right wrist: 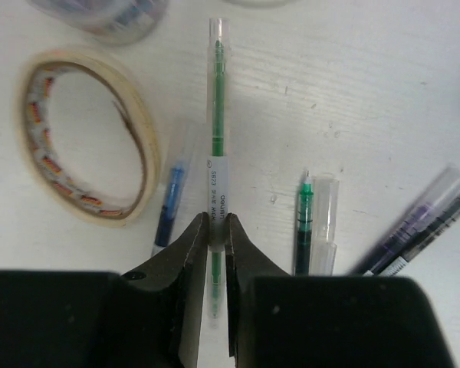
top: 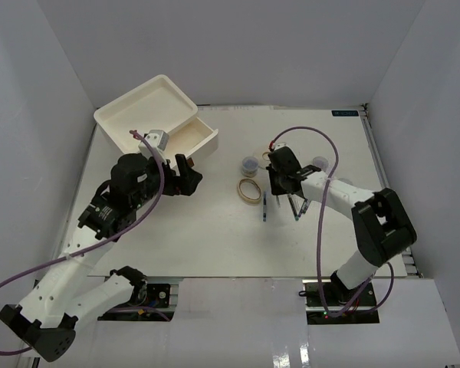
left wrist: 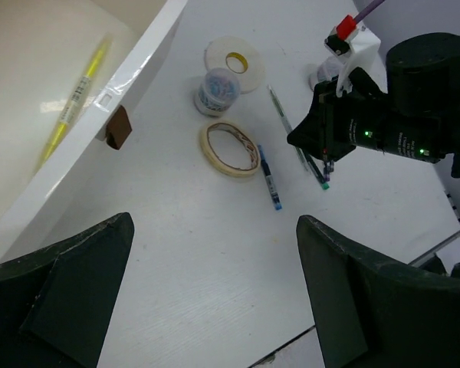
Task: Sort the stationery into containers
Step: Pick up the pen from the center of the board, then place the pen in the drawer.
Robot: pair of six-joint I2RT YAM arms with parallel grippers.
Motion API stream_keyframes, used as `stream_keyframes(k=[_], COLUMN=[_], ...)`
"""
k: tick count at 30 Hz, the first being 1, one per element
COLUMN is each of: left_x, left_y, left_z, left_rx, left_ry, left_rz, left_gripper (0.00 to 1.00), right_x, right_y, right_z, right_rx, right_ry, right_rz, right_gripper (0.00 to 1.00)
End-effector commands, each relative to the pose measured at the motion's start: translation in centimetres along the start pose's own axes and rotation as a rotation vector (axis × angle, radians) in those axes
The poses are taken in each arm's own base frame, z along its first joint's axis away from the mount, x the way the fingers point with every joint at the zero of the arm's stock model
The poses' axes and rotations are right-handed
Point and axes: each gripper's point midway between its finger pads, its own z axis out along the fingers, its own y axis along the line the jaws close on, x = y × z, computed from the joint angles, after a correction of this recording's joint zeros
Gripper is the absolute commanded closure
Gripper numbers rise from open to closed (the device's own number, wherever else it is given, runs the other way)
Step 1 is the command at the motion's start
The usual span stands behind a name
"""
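Observation:
My right gripper is shut on a clear pen with green ink, held at or just above the table; from above the gripper sits right of the beige tape ring. The ring and a blue pen lie left of the held pen. A second green pen and dark pens lie to its right. My left gripper is open and empty above bare table, near the white drawer unit. Its open drawer holds a yellow pen.
A clear jar and the white tape ring lie beyond the beige ring. Another jar stands right of the right gripper. The drawer's brown handle faces the table. White walls close in the table.

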Motion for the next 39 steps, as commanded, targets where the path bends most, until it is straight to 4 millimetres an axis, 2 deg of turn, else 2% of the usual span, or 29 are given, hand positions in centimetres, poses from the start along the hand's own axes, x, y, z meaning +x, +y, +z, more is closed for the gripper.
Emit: stream_keyframes(k=[1,5,8,9,10,12,13,14,16,18,19,21,26,29,30,33,34,37,38,39], left_x=[-2.2,-2.7,-3.6,-3.1,-3.6,-3.4,-3.0,-3.5,-2.5,-2.6,-2.0,-2.3,-1.2,-0.7,-0.4,0.0,-0.1,0.4,0.6,0.7], left_y=[-3.3,-5.8,-8.0,-8.7,-9.5,-11.1,-12.4,-13.0,-14.4,-15.7,-15.7,-16.7,-18.2,-18.5,-18.6,-19.0,-19.2,-19.5,-19.5,-19.5], left_z=[0.2,1.8,3.4,4.3,4.6,6.1,6.5,6.9,8.6,9.4,10.5,10.9,12.7,13.2,13.2,13.5,13.4,13.5,13.6,13.6], left_rx=[0.135,0.245,0.309,0.298,0.307,0.306,0.307,0.296,0.293,0.310,0.286,0.293,0.284,0.270,0.271,0.275,0.280,0.287,0.287,0.287], left_ry=[-0.030,-0.013,-0.029,-0.024,-0.039,-0.048,-0.048,-0.067,-0.051,-0.054,-0.047,-0.062,-0.052,-0.047,-0.041,-0.029,-0.030,-0.016,-0.011,-0.012], left_rz=[-0.097,-0.212,-0.271,-0.274,-0.272,-0.261,-0.251,-0.253,-0.255,-0.260,-0.258,-0.261,-0.242,-0.236,-0.240,-0.238,-0.239,-0.234,-0.231,-0.229], left_gripper=[0.02,0.02,0.02,0.02,0.02,0.02,0.02,0.02,0.02,0.02,0.02,0.03,0.12,0.23,0.30,0.40,0.48,0.60,0.68,0.72], right_x=[-4.2,-6.2,-6.8,-7.3,-7.7,-7.7,-7.9,-7.8,-8.0,-7.6,-7.8,-7.6,-7.0,-6.7,-6.7,-6.6,-6.6,-6.6,-6.5,-6.5], right_y=[0.6,2.5,4.0,4.7,4.9,5.8,6.0,6.2,6.5,6.6,6.6,6.7,6.4,6.5,6.5,6.5,6.4,6.4,6.4,6.4], right_z=[-4.8,-8.9,-12.1,-13.2,-14.7,-16.0,-17.3,-17.7,-19.2,-19.8,-20.6,-21.2,-21.9,-22.2,-22.3,-22.4,-22.5,-22.6,-22.4,-22.5], right_rx=[-0.059,-0.198,-0.315,-0.368,-0.401,-0.474,-0.506,-0.525,-0.573,-0.602,-0.618,-0.636,-0.656,-0.672,-0.674,-0.681,-0.681,-0.683,-0.682,-0.685], right_ry=[-0.181,-0.310,-0.394,-0.431,-0.475,-0.511,-0.547,-0.558,-0.616,-0.628,-0.651,-0.663,-0.687,-0.692,-0.696,-0.702,-0.705,-0.713,-0.710,-0.711], right_rz=[0.025,0.034,0.046,0.052,0.056,0.059,0.060,0.061,0.064,0.061,0.065,0.069,0.093,0.100,0.102,0.108,0.110,0.119,0.119,0.123], right_gripper=[0.89,0.88,0.88,0.87,0.87,0.87,0.87,0.86,0.86,0.85,0.85,0.85,0.84,0.84,0.84,0.83,0.83,0.82,0.82,0.82])
